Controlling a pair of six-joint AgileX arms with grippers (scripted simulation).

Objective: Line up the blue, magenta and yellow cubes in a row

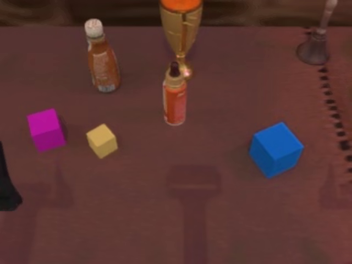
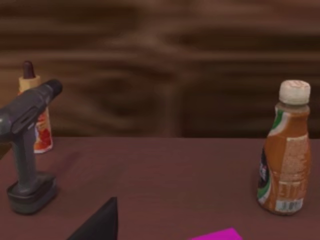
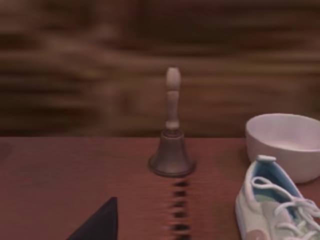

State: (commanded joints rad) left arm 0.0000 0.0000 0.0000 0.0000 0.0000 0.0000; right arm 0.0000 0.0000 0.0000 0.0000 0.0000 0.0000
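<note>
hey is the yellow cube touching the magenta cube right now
No. In the top view the yellow cube sits apart from the magenta cube, with bare table showing between them.

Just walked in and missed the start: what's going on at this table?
Nothing is being handled yet. The magenta cube and yellow cube sit apart near the table's left side, and the blue cube sits alone toward the right, so no row exists. Only a dark part of the left arm shows at the left edge; the right arm is out of the top view.

The top view looks down at a slant; both wrist views sit low, facing across the table (image 1: 220, 231) toward its far edge
</note>
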